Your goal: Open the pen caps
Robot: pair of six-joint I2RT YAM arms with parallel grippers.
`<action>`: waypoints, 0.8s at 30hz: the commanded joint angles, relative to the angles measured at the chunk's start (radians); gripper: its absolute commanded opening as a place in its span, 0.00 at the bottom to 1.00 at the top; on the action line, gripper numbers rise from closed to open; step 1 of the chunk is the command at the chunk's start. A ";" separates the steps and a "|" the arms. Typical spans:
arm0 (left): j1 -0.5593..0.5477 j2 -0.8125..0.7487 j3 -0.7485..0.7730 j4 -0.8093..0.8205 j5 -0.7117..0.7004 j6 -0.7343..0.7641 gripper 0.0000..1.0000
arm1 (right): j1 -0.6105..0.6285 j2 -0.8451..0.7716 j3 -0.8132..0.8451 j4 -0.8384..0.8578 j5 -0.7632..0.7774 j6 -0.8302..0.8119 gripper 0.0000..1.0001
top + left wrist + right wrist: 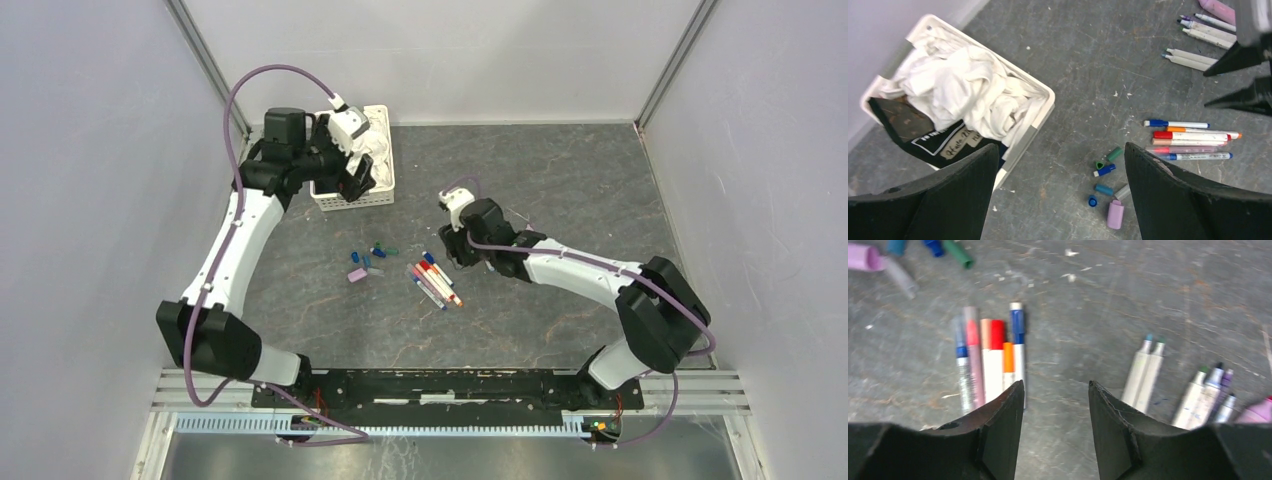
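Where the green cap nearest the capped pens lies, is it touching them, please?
Apart. The left wrist view shows a strip of table between the green cap and the capped pens.

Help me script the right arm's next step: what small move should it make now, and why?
Probably shift the right gripper toward the capped pens and lower onto the nearest blue-capped pen: its jaws stand open and empty above the table, and those pens have caps on.
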 commanded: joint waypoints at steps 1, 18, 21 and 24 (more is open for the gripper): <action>-0.002 0.058 0.056 -0.087 0.024 -0.068 1.00 | 0.073 0.019 0.036 0.010 0.044 -0.018 0.54; -0.002 0.009 -0.008 -0.175 0.041 0.022 1.00 | 0.046 0.053 0.160 -0.035 0.097 0.070 0.98; -0.002 0.005 -0.010 -0.176 0.053 0.028 1.00 | -0.022 0.060 0.141 0.004 -0.073 0.110 0.98; -0.002 0.013 0.001 -0.172 0.066 0.023 1.00 | -0.065 0.080 0.128 0.007 -0.174 0.115 0.98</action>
